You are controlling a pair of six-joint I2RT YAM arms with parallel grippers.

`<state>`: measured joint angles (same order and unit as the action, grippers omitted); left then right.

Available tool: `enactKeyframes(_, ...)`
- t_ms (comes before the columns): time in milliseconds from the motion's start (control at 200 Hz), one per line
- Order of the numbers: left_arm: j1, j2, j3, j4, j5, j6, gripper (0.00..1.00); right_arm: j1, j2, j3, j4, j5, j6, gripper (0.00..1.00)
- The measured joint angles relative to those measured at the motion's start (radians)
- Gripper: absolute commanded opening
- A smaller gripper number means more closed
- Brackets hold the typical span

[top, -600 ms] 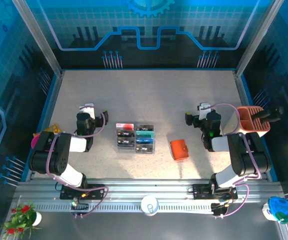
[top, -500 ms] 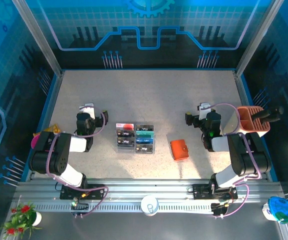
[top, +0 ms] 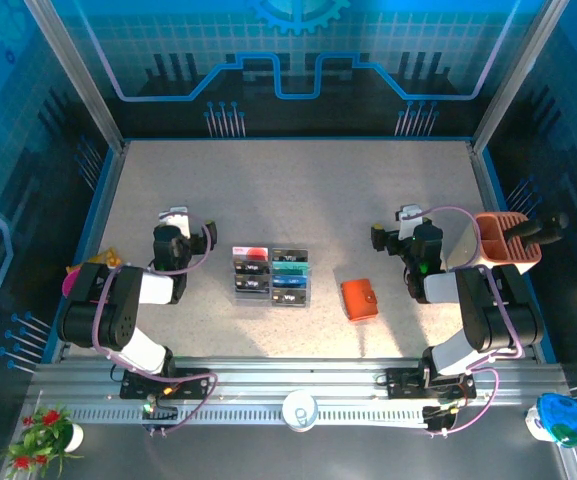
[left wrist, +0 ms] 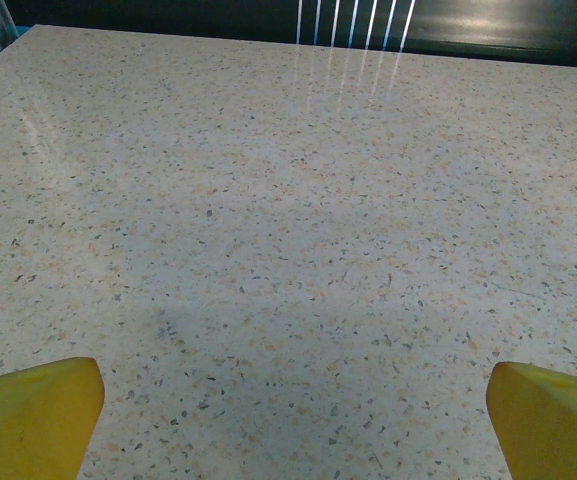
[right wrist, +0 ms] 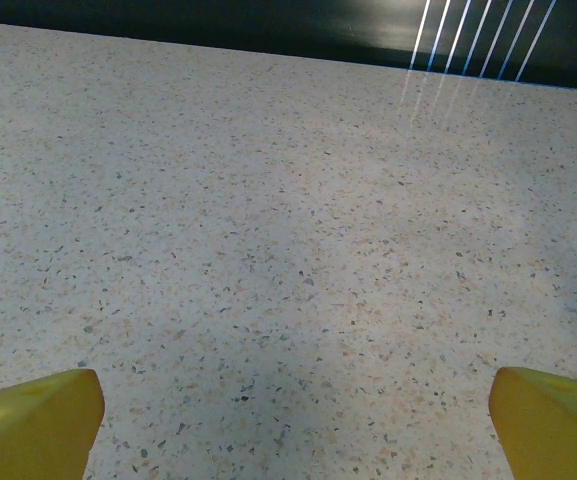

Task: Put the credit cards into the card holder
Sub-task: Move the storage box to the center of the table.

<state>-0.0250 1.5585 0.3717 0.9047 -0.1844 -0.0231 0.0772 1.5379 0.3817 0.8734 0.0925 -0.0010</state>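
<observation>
Looking from the top, small colourful plastic credit cards sit in a clear slotted tray, folded orange-red leather card holder just right. Wrist cams add: left gripper and right gripper spread wide over speckled tabletop.

My credit cards, red-and-white, black, teal and blue, ranked in two side-by-side columns ahead of me at centre, my orange-red card holder closed, lying flat, near their right, slightly nearer

Orange-red card holder, speckled beige table (left pincer fingertips yellow), black, teal, red-and-white credit cards.
</observation>
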Motion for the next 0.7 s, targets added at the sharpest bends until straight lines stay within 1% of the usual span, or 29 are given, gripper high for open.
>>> enactKeyframes(700, 0.0, 0.0, 0.0, 0.0, 0.005, 0.0, 0.99, -0.011, 0.0, 0.0, 0.0, -0.018, 0.0, 1.0)
